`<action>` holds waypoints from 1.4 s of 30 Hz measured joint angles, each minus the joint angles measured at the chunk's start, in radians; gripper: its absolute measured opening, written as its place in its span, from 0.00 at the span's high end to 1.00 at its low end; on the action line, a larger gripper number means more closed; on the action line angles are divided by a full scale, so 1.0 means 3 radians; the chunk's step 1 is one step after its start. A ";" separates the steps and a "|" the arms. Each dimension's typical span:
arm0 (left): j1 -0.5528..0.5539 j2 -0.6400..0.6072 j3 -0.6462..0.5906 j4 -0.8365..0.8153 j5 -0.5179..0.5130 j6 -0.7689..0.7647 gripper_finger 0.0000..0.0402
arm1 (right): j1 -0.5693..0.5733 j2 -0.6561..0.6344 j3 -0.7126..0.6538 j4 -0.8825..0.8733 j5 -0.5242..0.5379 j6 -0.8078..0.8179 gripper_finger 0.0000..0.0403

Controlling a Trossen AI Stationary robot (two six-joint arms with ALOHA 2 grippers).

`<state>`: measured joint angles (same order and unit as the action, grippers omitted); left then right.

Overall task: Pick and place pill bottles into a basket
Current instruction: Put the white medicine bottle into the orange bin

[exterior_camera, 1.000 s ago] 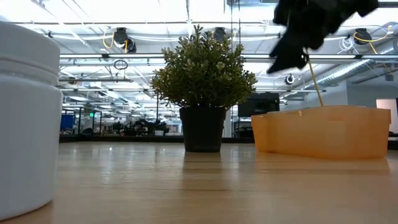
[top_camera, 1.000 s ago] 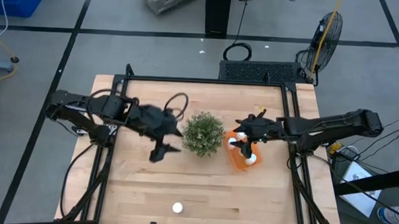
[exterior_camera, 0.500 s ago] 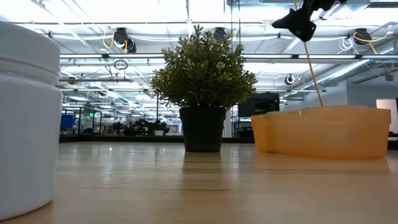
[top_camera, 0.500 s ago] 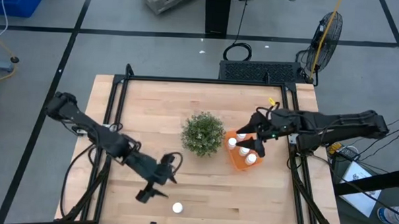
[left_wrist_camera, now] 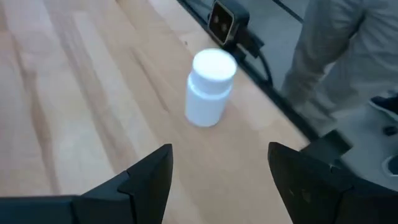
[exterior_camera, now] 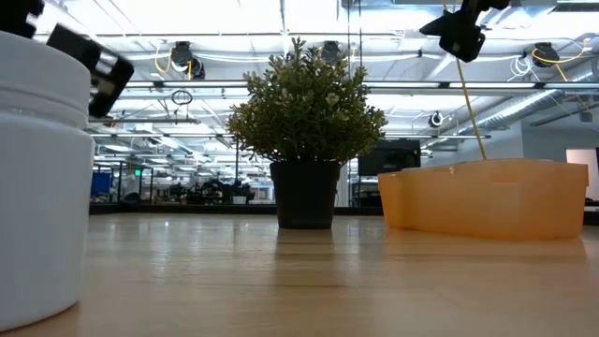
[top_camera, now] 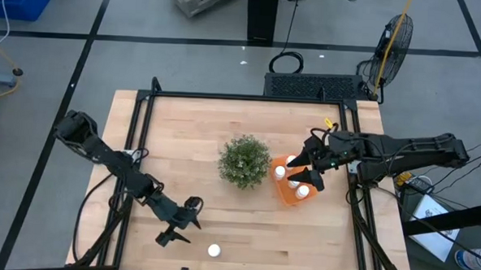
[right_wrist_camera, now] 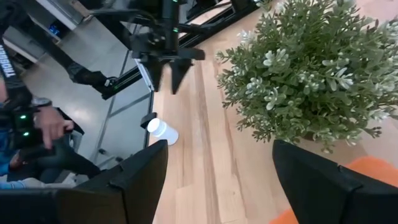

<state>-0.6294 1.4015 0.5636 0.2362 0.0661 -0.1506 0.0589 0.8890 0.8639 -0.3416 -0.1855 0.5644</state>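
Observation:
One white pill bottle (top_camera: 213,250) stands upright on its base near the table's near edge; it also shows in the left wrist view (left_wrist_camera: 210,87) and, large, in the low view (exterior_camera: 37,178). My left gripper (top_camera: 184,224) is open, a short way to the left of it and empty (left_wrist_camera: 221,168). The orange basket (top_camera: 285,194) stands right of the bushy plant (top_camera: 244,160) and holds several white bottles (top_camera: 302,191). My right gripper (top_camera: 306,172) hovers open and empty above the basket (exterior_camera: 487,197).
The potted plant (exterior_camera: 307,122) stands mid-table, just left of the basket. A black camera unit (left_wrist_camera: 224,22) sits at the table's near edge beyond the lone bottle. A person stands off the table (left_wrist_camera: 336,50), hands showing in the right wrist view (right_wrist_camera: 43,124).
My left gripper has swung from beside the plant toward the table's near edge and come down close to the lone bottle, staying open. My right gripper has risen a little above the basket and shifted slightly toward the table's right edge.

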 joint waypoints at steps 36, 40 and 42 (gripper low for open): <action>0.0024 0.1750 -0.0006 0.2342 0.0387 0.0322 0.33 | -0.0001 0.0206 -0.0003 0.0290 0.0114 0.0112 0.31; 0.0042 0.1894 0.0120 0.2343 0.0393 0.0326 0.33 | -0.0001 0.0206 -0.0003 0.0290 0.0113 0.0112 0.31; 0.0053 0.1967 0.0191 0.2348 0.0390 0.0324 0.33 | -0.0001 0.0206 -0.0003 0.0290 0.0109 0.0113 0.31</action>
<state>-0.6135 1.9916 0.6210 0.9406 0.1831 -0.0534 0.0586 0.9508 0.8631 -0.2546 -0.1527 0.5982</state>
